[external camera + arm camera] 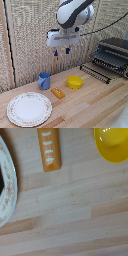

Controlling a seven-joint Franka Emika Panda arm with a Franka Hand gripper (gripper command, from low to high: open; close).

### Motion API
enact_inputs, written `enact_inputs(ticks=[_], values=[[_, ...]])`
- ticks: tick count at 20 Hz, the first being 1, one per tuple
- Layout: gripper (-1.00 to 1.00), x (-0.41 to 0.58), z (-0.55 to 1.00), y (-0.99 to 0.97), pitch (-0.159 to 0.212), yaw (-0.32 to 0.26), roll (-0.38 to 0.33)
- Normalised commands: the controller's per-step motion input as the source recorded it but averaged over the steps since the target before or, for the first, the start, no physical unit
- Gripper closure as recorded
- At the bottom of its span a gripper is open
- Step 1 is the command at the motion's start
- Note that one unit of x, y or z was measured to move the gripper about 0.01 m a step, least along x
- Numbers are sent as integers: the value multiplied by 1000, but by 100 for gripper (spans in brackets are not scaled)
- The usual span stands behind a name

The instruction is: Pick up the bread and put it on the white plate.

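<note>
The loaf (58, 92) is a small oblong orange-brown bread piece lying on the wooden table between the blue cup and the yellow bowl. In the wrist view the bread (49, 148) shows pale score marks along its top. The white dish (29, 108), a large flat plate with a brownish patterned rim, lies at the front toward the exterior view's left; its rim (7, 190) also shows in the wrist view. My gripper (61, 52) hangs high above the table, over the bread, with its two dark blue fingers apart and nothing between them. The fingers do not show in the wrist view.
A blue cup (44, 80) stands beside the bread toward the exterior view's left. A round yellow bowl (75, 82) (114, 143) sits on the bread's other side. A toaster oven (113, 56) with its rack pulled out stands at the back toward the exterior view's right.
</note>
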Motion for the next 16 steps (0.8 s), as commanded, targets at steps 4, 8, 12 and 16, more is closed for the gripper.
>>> enact_inputs(ticks=[4,8,12,16], values=[[-100,-114,-291,376,24,80,-53],[-100,-73,-350,351,18,81,-66],[-100,-24,-457,146,3,77,-44],[-100,-50,-579,25,0,64,-30]])
